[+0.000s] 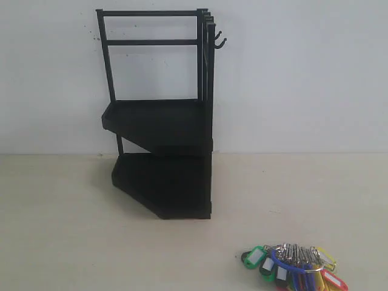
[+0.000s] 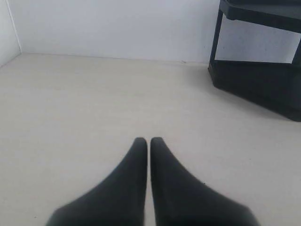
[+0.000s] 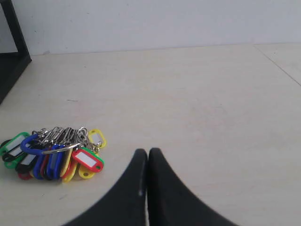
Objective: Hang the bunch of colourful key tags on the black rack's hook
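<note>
The colourful key tag bunch [image 1: 295,267] lies flat on the pale table at the front right, its tags fanned out under silver rings and a blue loop. In the right wrist view the key tag bunch [image 3: 52,154] rests a short way beside my right gripper [image 3: 148,153], which is shut and empty. The black rack [image 1: 162,115] stands against the back wall, with small hooks [image 1: 219,40] at its upper right corner. My left gripper [image 2: 148,141] is shut with nothing in it, over bare table, and the rack's lower shelf [image 2: 258,82] is off to one side.
A white wall [image 1: 303,73] runs behind the table. The table's surface [image 1: 60,230] stretches left of the rack. A wall corner [image 2: 14,33] shows in the left wrist view. Neither arm shows in the exterior view.
</note>
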Robot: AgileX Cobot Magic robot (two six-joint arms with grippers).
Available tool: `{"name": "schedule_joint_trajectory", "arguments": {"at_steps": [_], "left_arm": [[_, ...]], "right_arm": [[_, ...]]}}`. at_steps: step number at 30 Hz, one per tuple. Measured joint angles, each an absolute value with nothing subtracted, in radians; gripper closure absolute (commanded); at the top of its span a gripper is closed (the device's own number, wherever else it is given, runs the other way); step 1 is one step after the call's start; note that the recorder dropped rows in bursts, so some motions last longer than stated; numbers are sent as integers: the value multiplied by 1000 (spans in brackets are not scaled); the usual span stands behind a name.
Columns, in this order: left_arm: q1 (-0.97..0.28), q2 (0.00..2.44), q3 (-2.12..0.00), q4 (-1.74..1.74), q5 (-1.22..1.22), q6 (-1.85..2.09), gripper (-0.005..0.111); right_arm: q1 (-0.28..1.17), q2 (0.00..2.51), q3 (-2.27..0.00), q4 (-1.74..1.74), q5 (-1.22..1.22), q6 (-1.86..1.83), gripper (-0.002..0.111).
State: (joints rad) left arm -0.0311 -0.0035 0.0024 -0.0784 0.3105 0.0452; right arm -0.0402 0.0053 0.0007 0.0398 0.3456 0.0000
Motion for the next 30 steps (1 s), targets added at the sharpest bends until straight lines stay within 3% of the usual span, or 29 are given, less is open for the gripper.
{"name": "schedule_joint_trajectory", "arguments": {"at_steps": [30], "left_arm": [[-31,-4,2,-78,310,45,102]], "right_arm": [[-40,5,1,28,329,0,108]]}}
